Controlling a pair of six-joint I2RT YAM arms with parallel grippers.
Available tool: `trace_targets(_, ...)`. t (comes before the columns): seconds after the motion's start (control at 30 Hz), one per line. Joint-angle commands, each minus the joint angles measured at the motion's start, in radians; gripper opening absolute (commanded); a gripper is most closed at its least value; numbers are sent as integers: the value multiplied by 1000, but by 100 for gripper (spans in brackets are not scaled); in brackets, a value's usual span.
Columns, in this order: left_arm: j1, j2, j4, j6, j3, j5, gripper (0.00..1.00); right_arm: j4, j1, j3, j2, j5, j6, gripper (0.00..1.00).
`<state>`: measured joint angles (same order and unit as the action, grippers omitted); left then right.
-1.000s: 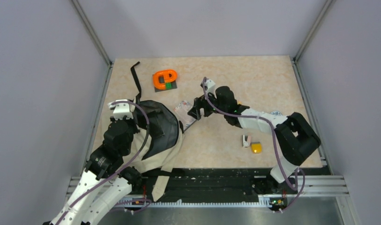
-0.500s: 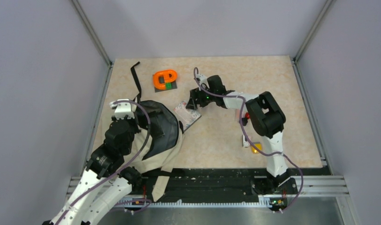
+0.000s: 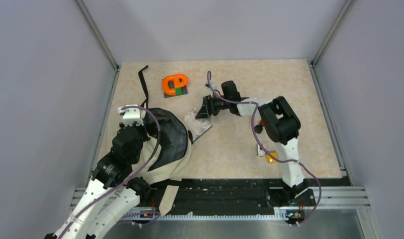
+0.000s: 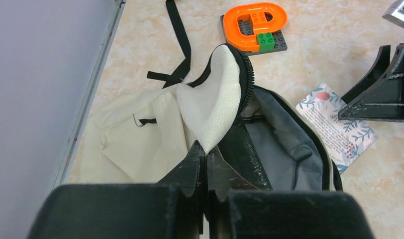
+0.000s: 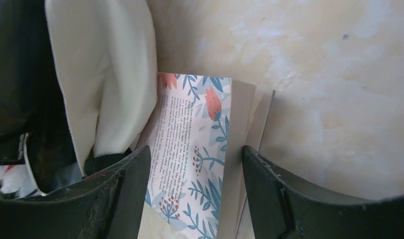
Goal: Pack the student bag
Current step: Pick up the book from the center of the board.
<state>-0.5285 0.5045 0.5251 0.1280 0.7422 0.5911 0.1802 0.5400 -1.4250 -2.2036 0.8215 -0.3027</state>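
The student bag (image 3: 166, 145) lies open at the left, beige with dark grey lining (image 4: 284, 149) and black straps. My left gripper (image 3: 143, 124) is shut on its white mesh flap (image 4: 217, 99) and holds the opening up. A flowered booklet (image 3: 198, 122) lies on the table against the bag's right rim. My right gripper (image 3: 206, 107) is open just above the booklet's far end. In the right wrist view the booklet (image 5: 197, 149) lies between the spread fingers (image 5: 269, 189). The bag's beige fabric (image 5: 115, 74) shows beside it. The right fingers (image 4: 384, 94) also show in the left wrist view.
An orange ring on a grey brick plate (image 3: 175, 84) sits at the back, beyond the bag. A yellow item (image 3: 272, 157) and a small white item (image 3: 261, 149) lie at the front right, beside the right arm. A black strap (image 3: 144, 84) trails toward the back left.
The right arm has folded in, its elbow swinging left and back. Its gripper has come down to the booklet's far end. The left gripper still holds the flap.
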Motion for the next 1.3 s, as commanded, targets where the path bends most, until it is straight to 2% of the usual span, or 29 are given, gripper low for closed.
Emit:
trace_targets(0.0, 4, 8, -94, -2, 8, -9, 0, 231, 30, 74, 37, 253, -156, 64)
trace_targets(0.1, 5, 12, -94, -1, 10, -14, 0, 323, 37, 97, 29, 295, -235, 61)
trace_targets(0.33, 4, 15, -92, 2, 10, -25, 0, 244, 61, 49, -58, 253, -211, 46)
trace_targets(0.5, 4, 18, -93, 1, 11, -31, 0, 245, 89, 35, -75, 201, -225, 42)
trace_targets(0.73, 5, 16, -93, 2, 11, -35, 0, 333, 120, 10, -116, 177, -327, 38)
trace_targets(0.8, 5, 15, -93, 2, 11, -37, 0, 390, 121, 17, -125, 179, -379, 32)
trace_targets(0.87, 4, 14, -90, 2, 11, -37, 0, 460, 121, 35, -122, 172, -431, 20)
trace_targets(0.97, 5, 12, -91, 4, 10, -37, 0, 517, 118, 66, -90, 143, -476, 2)
trace_targets(1.0, 5, 11, -91, 3, 10, -37, 0, 529, 115, 78, -74, 129, -486, 0)
trace_targets(1.13, 4, 4, -91, 4, 10, -33, 0, 606, 86, 162, 23, 69, -527, 0)
trace_targets(1.27, 4, -8, -91, 3, 8, -28, 0, 664, 22, 346, 198, -59, -554, 0)
